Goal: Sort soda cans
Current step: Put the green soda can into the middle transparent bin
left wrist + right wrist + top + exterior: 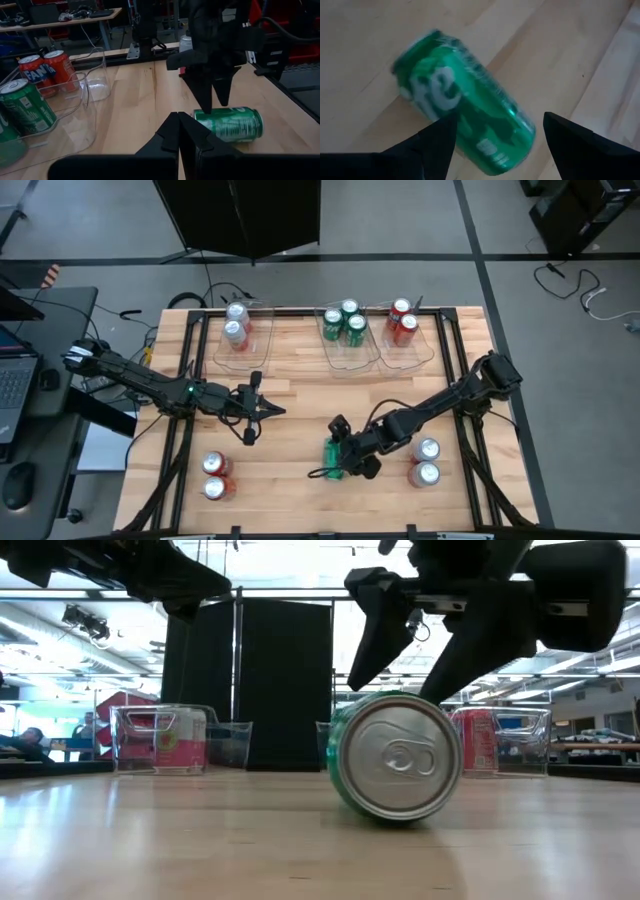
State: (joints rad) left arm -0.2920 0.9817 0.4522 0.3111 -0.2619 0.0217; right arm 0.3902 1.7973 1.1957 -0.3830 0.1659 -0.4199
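A green soda can (332, 455) lies on its side on the wooden table (300, 380), near the middle of the near edge; its silver top faces the low view (398, 755). My right gripper (497, 125) is open and points down right over this can, both fingers still above it; I cannot tell whether a finger touches it. My left gripper (178, 120) is shut and empty, held above the table left of centre (278, 411), pointing toward the right gripper.
Three clear bins stand along the far edge: the left one holds pink cans (237, 328), the middle one green cans (345, 323), the right one red cans (402, 322). Two red cans (215, 476) stand near left and two silver-topped cans (425, 461) near right.
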